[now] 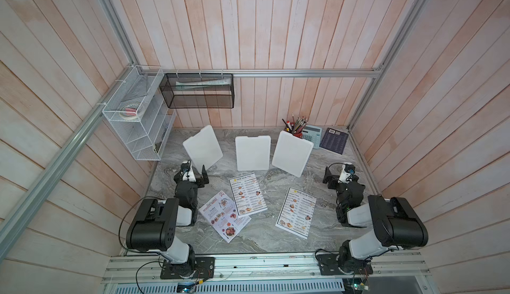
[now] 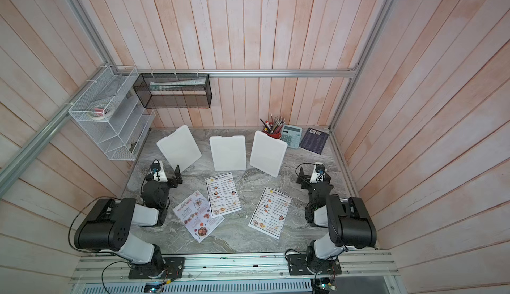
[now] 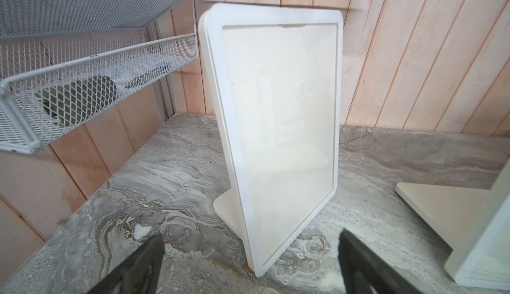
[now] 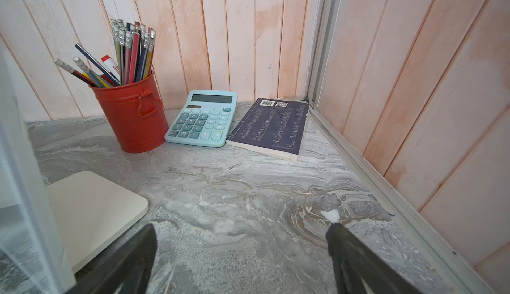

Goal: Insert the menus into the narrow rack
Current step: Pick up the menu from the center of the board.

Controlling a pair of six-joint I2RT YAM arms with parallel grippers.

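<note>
Left gripper (image 3: 251, 251) and right gripper (image 4: 241, 230): both spread wide, empty, aimed at the back wall (image 1: 276, 44). The menus (image 1: 295, 212) lie flat on the table (image 1: 265, 240) behind them, toward my bases. Special Menu (image 1: 225, 219) nearest my left arm, long axis diagonal; black mesh rack (image 1: 197, 91) high up, well apart

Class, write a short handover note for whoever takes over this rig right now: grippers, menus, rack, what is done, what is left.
Left gripper: jaws open, empty, facing a white stand.
Right gripper: jaws open, empty, near the right side of the table.
Menus: the Special Menu, middle DIM SUM INN sheet and right DIM SUM INN sheet lie flat on the table; the middle sheet overlaps the Special Menu.
Black mesh rack hangs on the back rail.
Done: nothing inserted. Left: all three menus.
</note>
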